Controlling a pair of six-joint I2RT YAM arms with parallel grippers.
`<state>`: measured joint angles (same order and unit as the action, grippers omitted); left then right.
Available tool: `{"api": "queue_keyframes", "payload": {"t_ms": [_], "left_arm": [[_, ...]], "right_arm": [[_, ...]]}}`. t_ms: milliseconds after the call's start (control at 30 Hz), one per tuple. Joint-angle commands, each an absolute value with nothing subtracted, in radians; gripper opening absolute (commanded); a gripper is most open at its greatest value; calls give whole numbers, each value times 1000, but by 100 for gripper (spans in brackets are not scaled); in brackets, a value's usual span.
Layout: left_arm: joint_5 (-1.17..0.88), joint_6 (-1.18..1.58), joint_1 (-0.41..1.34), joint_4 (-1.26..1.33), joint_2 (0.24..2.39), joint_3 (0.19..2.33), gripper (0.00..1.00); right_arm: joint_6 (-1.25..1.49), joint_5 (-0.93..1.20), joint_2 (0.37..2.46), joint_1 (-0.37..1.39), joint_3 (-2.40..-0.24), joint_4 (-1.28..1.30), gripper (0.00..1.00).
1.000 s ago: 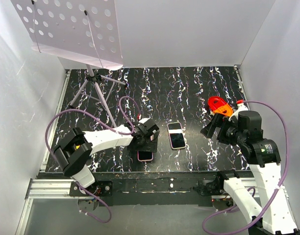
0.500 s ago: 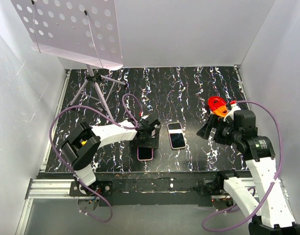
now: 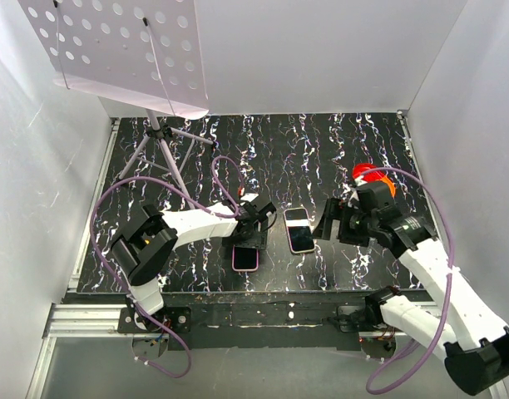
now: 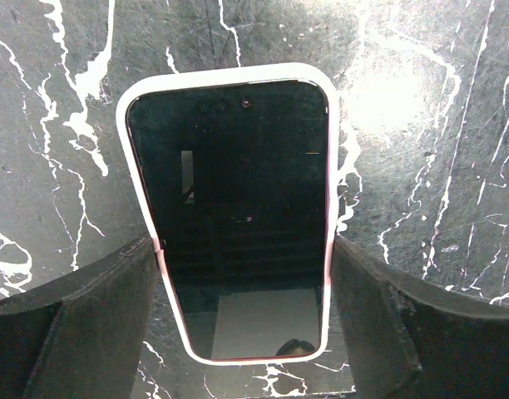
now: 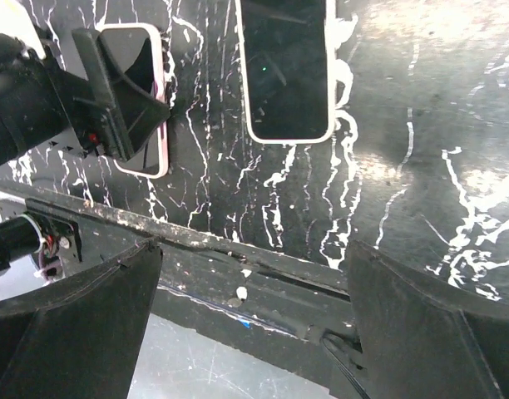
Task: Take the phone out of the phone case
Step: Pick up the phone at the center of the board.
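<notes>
A phone in a pink-rimmed phone case (image 4: 229, 208) lies screen-up on the black marbled table (image 3: 321, 158). My left gripper (image 4: 244, 241) is down over it, and both fingers touch the case's long sides. From above, the left gripper (image 3: 249, 239) covers the phone's far end (image 3: 245, 259). A second phone in a pale case (image 3: 299, 230) lies just to the right, also seen in the right wrist view (image 5: 286, 66). My right gripper (image 3: 329, 224) hangs open to the right of that second phone, holding nothing. Its fingers (image 5: 80, 332) frame the table's near edge.
A music stand's tripod (image 3: 159, 145) stands at the back left, its perforated white desk (image 3: 121, 50) overhanging the corner. A red-orange object (image 3: 367, 173) sits behind the right arm. White walls close in three sides. The black front rail (image 5: 238, 258) runs along the near edge.
The left jaws have narrowed onto the sides of the cased phone. The right arm has swung left and lower, toward the second phone.
</notes>
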<state>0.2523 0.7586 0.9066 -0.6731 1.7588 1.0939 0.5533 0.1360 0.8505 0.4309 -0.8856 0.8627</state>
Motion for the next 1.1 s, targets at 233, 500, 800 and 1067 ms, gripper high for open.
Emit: {"api": "queue_keyframes", "payload": {"t_ms": [233,500,800,1067], "left_arm": [[190,719,893,-531,1760,993,20],[236,848,893,-518,1570,908,0],[322,1116,877,-727,1298,959,0],[220,1253,842,-718,1135,942,0]], "right_arm": [[646,54,969,617,-922,741,97],[715,109,865,719,-726,491,98],[778,16,900,1014,-614,83,90],[822,-112,1084,1123,-630,-179,91]]}}
